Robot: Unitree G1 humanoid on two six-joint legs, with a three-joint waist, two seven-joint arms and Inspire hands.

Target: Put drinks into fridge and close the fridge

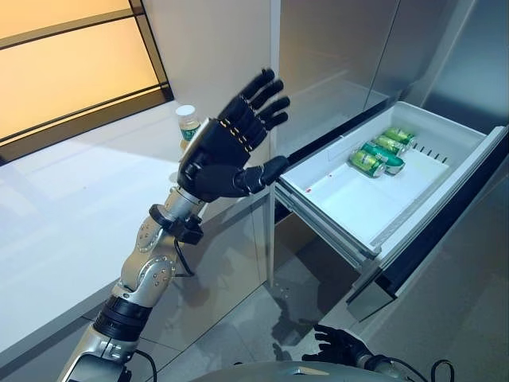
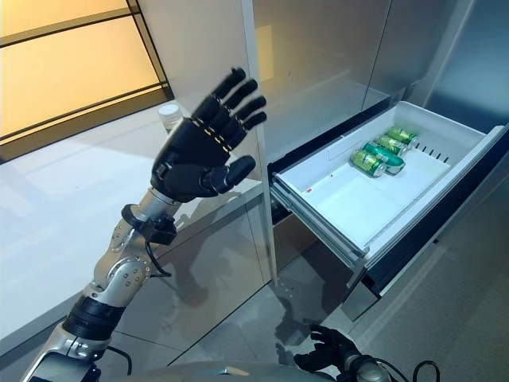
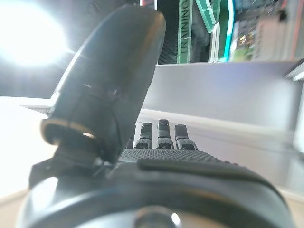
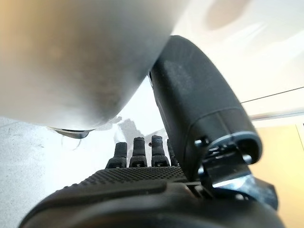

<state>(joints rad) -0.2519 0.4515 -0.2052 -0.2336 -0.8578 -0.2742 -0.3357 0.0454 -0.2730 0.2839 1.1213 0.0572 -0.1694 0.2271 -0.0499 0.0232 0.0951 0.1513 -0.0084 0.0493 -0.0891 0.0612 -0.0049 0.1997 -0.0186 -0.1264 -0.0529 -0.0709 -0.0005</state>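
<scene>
My left hand (image 1: 227,151) is raised over the white counter (image 1: 71,215), fingers straight and spread, holding nothing. It also shows in the right eye view (image 2: 199,151) and in the left wrist view (image 3: 161,142). Just behind it a drink bottle (image 1: 187,126) with a white cap and green label stands on the counter near its right end; its cap (image 2: 168,114) shows past the hand. The white fridge drawer (image 1: 350,203) is pulled out, with green cans (image 1: 383,151) lying at its far end. My right hand (image 1: 338,344) hangs low near the floor, fingers relaxed, empty.
The fridge's grey upper doors (image 1: 334,48) are closed above the drawer. The drawer's dark front panel (image 1: 445,231) juts out to the right. An orange-lit window (image 1: 64,56) lies behind the counter. Grey tiled floor (image 1: 238,334) lies below.
</scene>
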